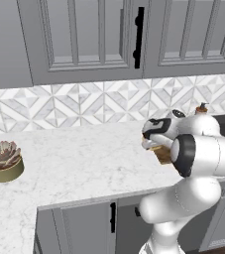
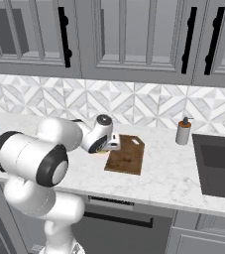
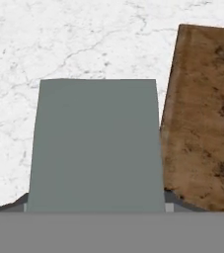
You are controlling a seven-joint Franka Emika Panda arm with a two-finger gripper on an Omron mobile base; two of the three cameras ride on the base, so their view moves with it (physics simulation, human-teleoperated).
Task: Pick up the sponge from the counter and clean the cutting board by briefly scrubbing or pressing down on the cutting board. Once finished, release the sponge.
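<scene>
Hand view close over grey-green sponge [image 3: 96, 146] on counter [image 3: 59, 44], board [image 3: 205, 118] just right of it, gripper [image 2: 112, 144] low at board's left edge, grip state unclear, soap bottle [image 2: 184, 131] farther right.

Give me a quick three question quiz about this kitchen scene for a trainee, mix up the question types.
1. True or false: the sponge already lies on the cutting board.
2. Which stands nearest the sink? A) potted succulent B) soap dispenser C) sponge
3. Fill in: the counter's surface looks like white ____.

Key: 1 false, it sits over the counter beside the board's edge. 2 B. 3 marble.
</scene>
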